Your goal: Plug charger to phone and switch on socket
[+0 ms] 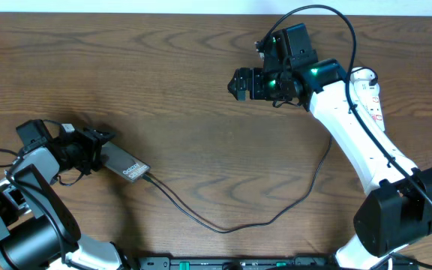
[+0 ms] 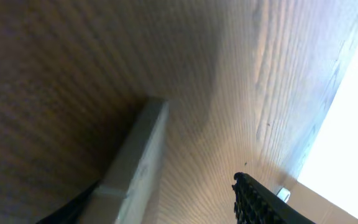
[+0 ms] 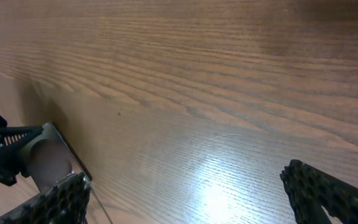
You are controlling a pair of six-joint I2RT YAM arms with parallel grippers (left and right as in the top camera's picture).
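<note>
Two pincers, mine: right pincer (image 1: 236, 83) spread wide near the far edge; left pincer (image 1: 100, 148) at the phone (image 1: 128, 166) by the left edge (pinching or not, I cannot tell). Charger (image 1: 227, 229) meets the phone's end; socket (image 1: 372, 91) by right edge.

Looks like a robotics lab workstation. Shows a plain dark-brown wood-grain table (image 1: 163, 82) with a white-and-black jointed robot arm (image 1: 355, 142) based at the near right corner and a second white-and-black robot arm (image 1: 28, 161) at the near left. Has a black rail with small green marks (image 1: 223, 263) along the near edge. Has a thick black cable (image 1: 315, 7) looping over the right arm's wrist.
</note>
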